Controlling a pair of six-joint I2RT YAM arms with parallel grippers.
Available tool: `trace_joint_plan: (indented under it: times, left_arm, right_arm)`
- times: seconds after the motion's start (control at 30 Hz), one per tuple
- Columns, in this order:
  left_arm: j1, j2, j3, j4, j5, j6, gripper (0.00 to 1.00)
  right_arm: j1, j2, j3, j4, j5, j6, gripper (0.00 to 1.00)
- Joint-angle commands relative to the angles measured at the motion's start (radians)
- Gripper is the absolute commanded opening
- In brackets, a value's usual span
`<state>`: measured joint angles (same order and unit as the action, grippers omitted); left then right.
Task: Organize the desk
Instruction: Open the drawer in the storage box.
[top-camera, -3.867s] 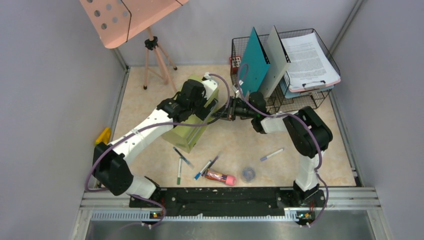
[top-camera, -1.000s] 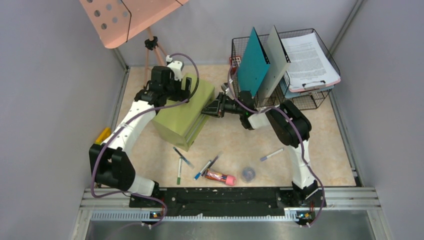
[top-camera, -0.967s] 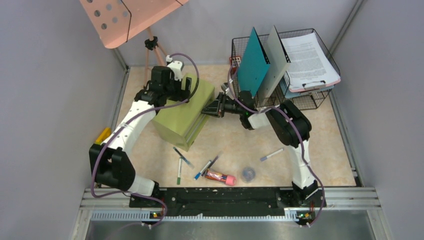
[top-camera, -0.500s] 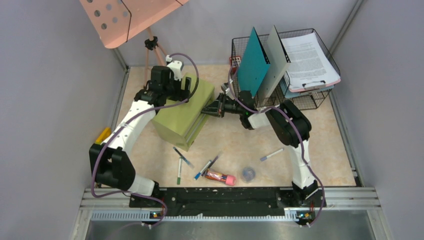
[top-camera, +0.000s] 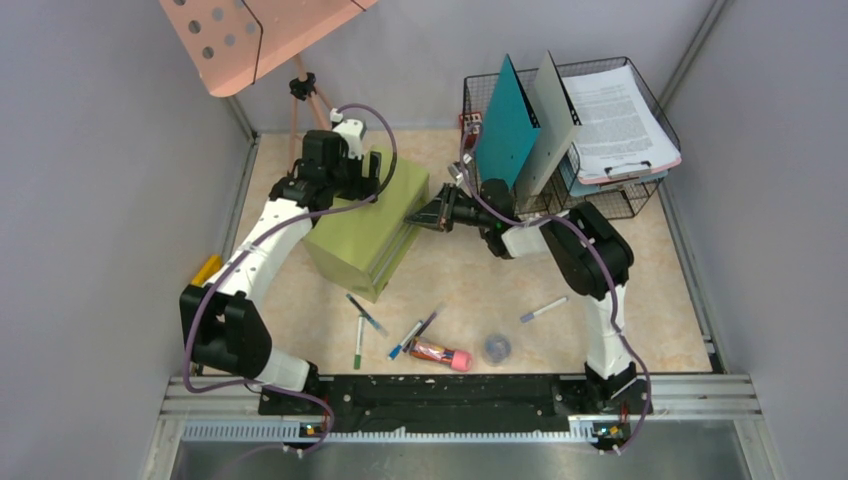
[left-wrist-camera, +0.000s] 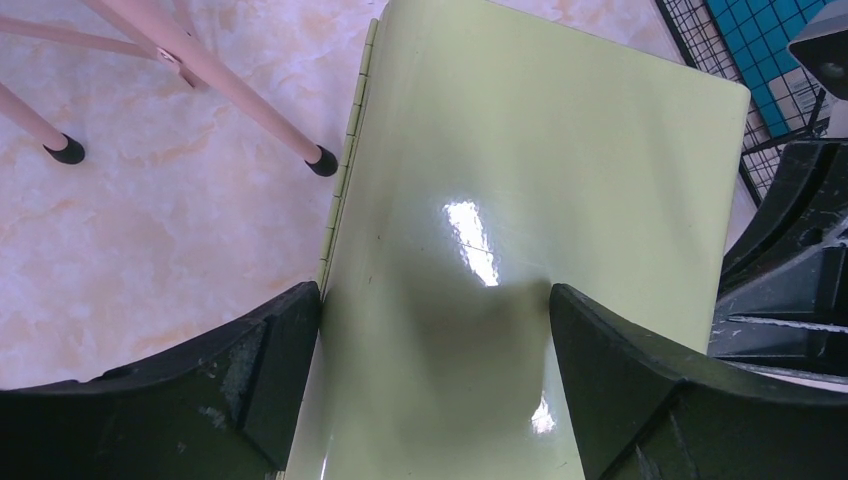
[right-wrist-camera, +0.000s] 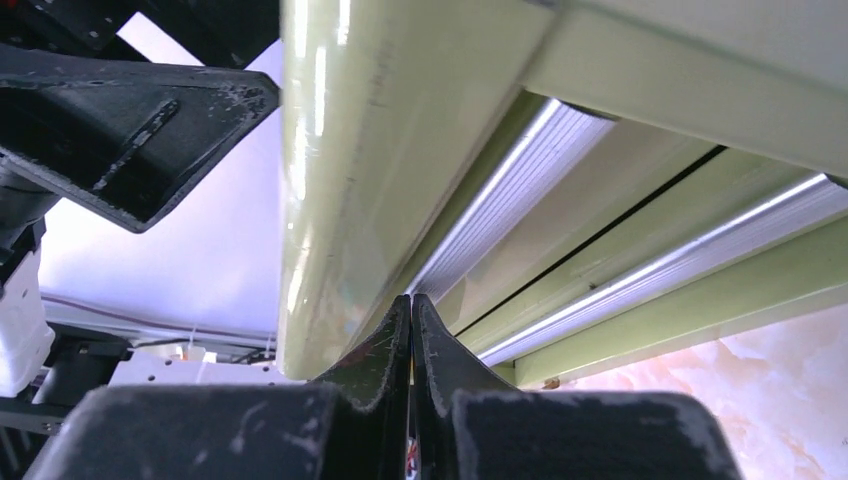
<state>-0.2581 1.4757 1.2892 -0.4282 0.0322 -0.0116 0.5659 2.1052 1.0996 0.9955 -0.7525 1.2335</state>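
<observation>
- The desk (top-camera: 470, 280) fills the floor of the top view. It carries loose pens (top-camera: 412, 335) and a pink-capped tube (top-camera: 440, 352) near the arm bases, and a wire basket (top-camera: 640, 195) at its far right corner.
- The olive-green drawer box (top-camera: 365, 225) sits left of centre on the desk. Its long axis runs from far to near and slants leftward as it comes near. Its drawer fronts face right, toward the right arm.
- The right gripper (right-wrist-camera: 412, 300) is about midway along the top edge of that face. Its fingers are pressed together with nothing seen between them, and the tip points into the seam under the box top, by a silver rail.
- The left gripper (left-wrist-camera: 435, 320) hangs over the box top from the far-left side, spread wide. Whether its pads touch the box is unclear.
- Judgement: the right arm is better placed to work a drawer, and the left arm to brace the box.
</observation>
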Motion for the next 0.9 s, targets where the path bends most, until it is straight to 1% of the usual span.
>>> trace_joint_plan:
  times: [0.0,0.17,0.2,0.3,0.5,0.67,0.87]
  left_arm:
    - [0.011,0.083,-0.051,-0.218,-0.067,0.032,0.88]
    - [0.012,0.084,-0.050,-0.220,-0.063,0.032,0.88]
    - [0.013,0.085,-0.048,-0.220,-0.062,0.031,0.88]
    - [0.013,0.083,-0.050,-0.221,-0.057,0.031,0.89]
    - [0.013,0.083,-0.048,-0.221,-0.054,0.031,0.89]
    - [0.013,0.085,-0.045,-0.223,-0.054,0.032,0.89]
    - [0.013,0.091,-0.043,-0.225,-0.051,0.032,0.89]
  right_arm:
    - [-0.009,-0.080,-0.007,0.029,0.010,-0.046,0.00]
    - [-0.009,-0.082,-0.011,0.016,0.013,-0.052,0.00]
    - [-0.009,-0.082,-0.012,0.005,0.016,-0.060,0.01]
    - [-0.009,-0.082,-0.013,-0.043,0.022,-0.092,0.16]
    - [-0.009,-0.053,0.003,-0.048,0.022,-0.095,0.30]
    - [-0.006,-0.038,0.030,-0.035,0.012,-0.079,0.31]
    - [-0.001,-0.022,0.047,-0.029,0.010,-0.065,0.28]
